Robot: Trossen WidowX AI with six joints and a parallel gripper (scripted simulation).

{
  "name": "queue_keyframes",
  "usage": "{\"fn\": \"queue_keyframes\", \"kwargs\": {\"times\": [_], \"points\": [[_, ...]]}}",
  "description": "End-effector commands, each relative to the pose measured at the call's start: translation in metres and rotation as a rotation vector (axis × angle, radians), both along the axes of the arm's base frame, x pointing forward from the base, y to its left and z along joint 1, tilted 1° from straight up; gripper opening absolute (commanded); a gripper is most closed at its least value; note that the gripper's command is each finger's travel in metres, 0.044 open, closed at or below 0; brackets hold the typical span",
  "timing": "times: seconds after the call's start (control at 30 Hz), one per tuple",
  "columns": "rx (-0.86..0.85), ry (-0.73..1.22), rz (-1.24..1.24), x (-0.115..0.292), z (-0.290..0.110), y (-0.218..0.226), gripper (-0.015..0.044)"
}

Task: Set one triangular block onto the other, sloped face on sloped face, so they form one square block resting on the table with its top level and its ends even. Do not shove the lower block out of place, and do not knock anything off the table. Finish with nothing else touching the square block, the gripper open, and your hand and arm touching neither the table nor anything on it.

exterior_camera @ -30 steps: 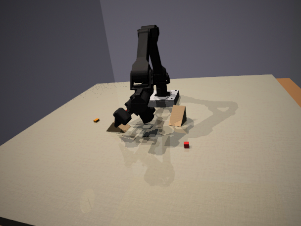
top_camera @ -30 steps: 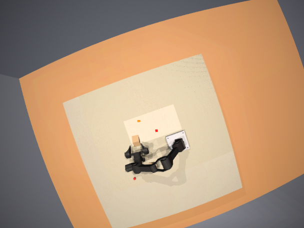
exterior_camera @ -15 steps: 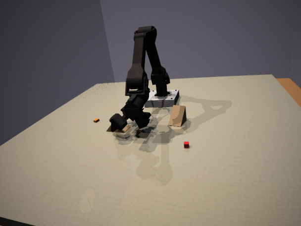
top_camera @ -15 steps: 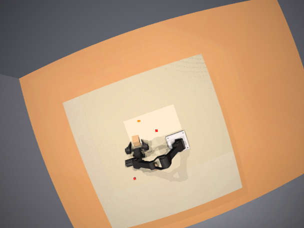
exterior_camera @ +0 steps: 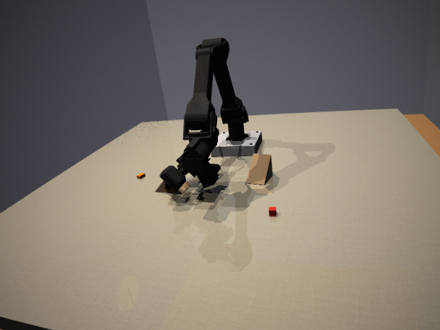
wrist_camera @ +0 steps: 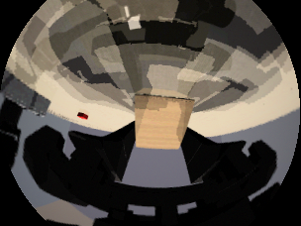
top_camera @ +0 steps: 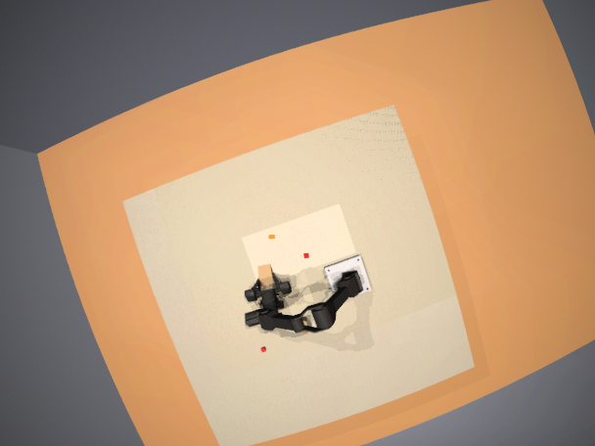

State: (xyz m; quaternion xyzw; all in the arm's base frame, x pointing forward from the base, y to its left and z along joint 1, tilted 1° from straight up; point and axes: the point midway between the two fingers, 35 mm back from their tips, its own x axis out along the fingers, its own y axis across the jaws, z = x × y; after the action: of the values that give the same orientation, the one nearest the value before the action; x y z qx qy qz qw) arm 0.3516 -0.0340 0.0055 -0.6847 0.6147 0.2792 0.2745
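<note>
One tan triangular block (top_camera: 265, 275) (exterior_camera: 183, 187) (wrist_camera: 161, 124) lies on the table, left of the arm's base. My gripper (top_camera: 268, 289) (exterior_camera: 188, 184) (wrist_camera: 158, 124) is down at table level around it. In the wrist view both dark fingers press against the block's two side faces, so the gripper is shut on it. The arm hides most of this block in the exterior view. The other triangular block (exterior_camera: 258, 169) stands apart near the base with its sloped face showing; in the top view only a tan bit (top_camera: 306, 321) of it shows under the arm.
A small orange piece (top_camera: 271, 237) (exterior_camera: 140, 176) lies beyond the held block. A small red cube (exterior_camera: 272, 210) lies near the other block. Another small red thing (top_camera: 263, 349) (wrist_camera: 82, 116) lies on the gripper's far side. The arm's white base plate (top_camera: 338, 271) (exterior_camera: 253, 142) is close by.
</note>
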Motion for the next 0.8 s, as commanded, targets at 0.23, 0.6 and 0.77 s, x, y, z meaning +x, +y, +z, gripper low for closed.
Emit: {"fn": "queue_keyframes", "kwargs": {"times": [0.23, 0.6, 0.77], "points": [[0.001, -0.001, 0.0, 0.001, 0.011, 0.0, 0.0019], [0.0, -0.001, 0.0, 0.002, 0.063, 0.0, 0.0], [0.0, 0.0, 0.0, 0.0, 0.088, -0.001, 0.0]]}}
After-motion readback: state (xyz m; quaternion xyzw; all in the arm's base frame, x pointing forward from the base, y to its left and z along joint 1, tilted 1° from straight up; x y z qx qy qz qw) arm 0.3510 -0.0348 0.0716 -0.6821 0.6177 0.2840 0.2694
